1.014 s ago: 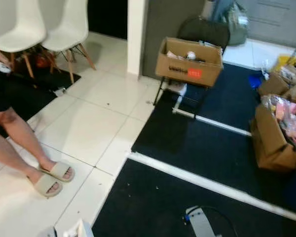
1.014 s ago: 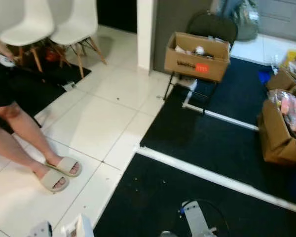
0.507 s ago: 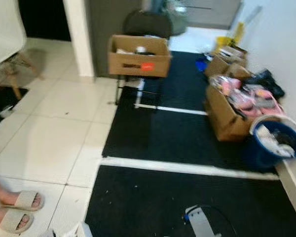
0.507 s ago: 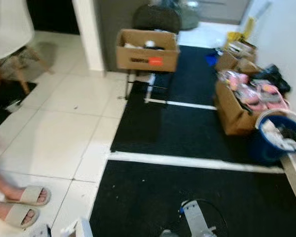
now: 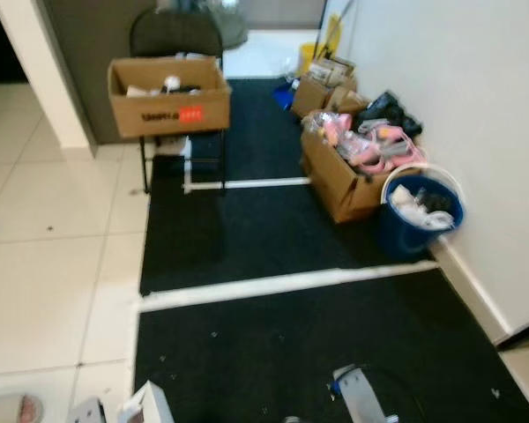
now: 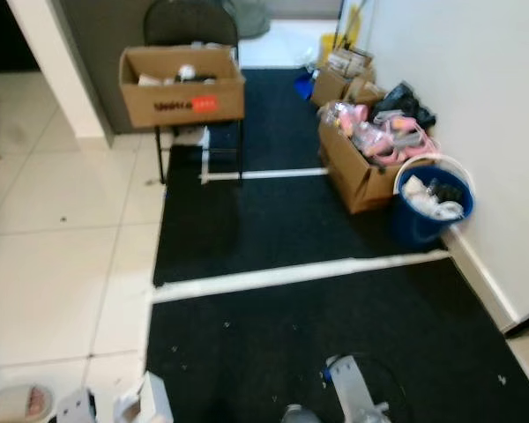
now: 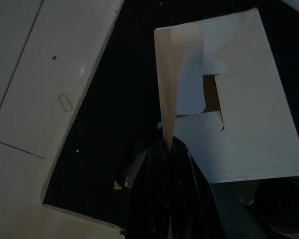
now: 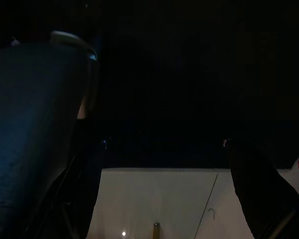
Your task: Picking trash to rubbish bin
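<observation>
A blue rubbish bin [image 5: 420, 214] with white and dark trash in it stands on the black carpet against the right wall. My left gripper [image 7: 167, 144] is shut on the edge of a flattened white carton [image 7: 239, 99], held low over the carpet near the tile edge. That carton [image 5: 145, 404] pokes up at the bottom left of the eye views. My right arm [image 5: 363, 401] hangs low at the bottom centre. In the dark right wrist view my right gripper [image 8: 164, 164] is open, with nothing between its fingers [image 8: 259, 189].
A brown box of pink items [image 5: 348, 176] sits just beyond the bin, with more boxes [image 5: 322, 88] behind it. A cardboard box [image 5: 169, 95] rests on a black chair at the back left. A person's sandal [image 5: 9, 408] shows at the bottom left. White tape lines [image 5: 282, 284] cross the carpet.
The camera has swung right: the person's legs and the white chairs have slid out to the left, and the blue bin and wall have come into view. The carton stays in my left gripper.
</observation>
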{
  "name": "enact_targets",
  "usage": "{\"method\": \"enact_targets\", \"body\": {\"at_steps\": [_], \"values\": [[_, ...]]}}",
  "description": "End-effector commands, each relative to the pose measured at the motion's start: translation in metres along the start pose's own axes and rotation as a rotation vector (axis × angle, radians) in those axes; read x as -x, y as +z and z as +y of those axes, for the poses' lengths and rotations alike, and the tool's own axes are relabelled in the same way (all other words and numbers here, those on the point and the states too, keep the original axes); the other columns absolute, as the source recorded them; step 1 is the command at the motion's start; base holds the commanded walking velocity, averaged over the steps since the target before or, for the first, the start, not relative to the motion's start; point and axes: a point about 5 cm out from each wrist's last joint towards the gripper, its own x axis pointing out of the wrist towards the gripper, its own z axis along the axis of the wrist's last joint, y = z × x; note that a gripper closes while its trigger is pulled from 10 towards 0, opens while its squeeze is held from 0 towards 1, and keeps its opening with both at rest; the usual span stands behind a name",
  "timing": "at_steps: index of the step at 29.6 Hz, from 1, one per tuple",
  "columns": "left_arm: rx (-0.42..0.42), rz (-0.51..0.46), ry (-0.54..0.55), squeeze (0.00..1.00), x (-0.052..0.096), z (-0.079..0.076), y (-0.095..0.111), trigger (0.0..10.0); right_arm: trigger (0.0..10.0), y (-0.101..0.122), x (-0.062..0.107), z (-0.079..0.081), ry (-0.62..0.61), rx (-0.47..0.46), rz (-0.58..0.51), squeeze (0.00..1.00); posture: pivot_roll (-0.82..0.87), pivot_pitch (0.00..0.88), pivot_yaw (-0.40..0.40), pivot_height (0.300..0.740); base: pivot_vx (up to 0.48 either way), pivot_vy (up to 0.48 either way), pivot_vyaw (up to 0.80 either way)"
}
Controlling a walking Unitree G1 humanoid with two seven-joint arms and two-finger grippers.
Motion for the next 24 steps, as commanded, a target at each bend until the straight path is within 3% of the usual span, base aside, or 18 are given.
{"method": "enact_targets", "body": {"at_steps": [1,24], "values": [[-0.004,0.007,0.005,0.0,0.0015,0.0034,-0.0027,10.0,10.0,0.0017,0.0,0.0061,0.022,-0.002,-0.012,0.0,0.06,0.077,0.029,0.74,0.337,0.0,0.0],[-0.018,-0.005,-0.009,0.0,0.0012,0.0032,0.0004,10.0,10.0,0.0011,0.0,0.0054,0.031,0.031,-0.005,0.0,0.06,0.077,0.025,0.74,0.319,0.0,-0.03]]}}
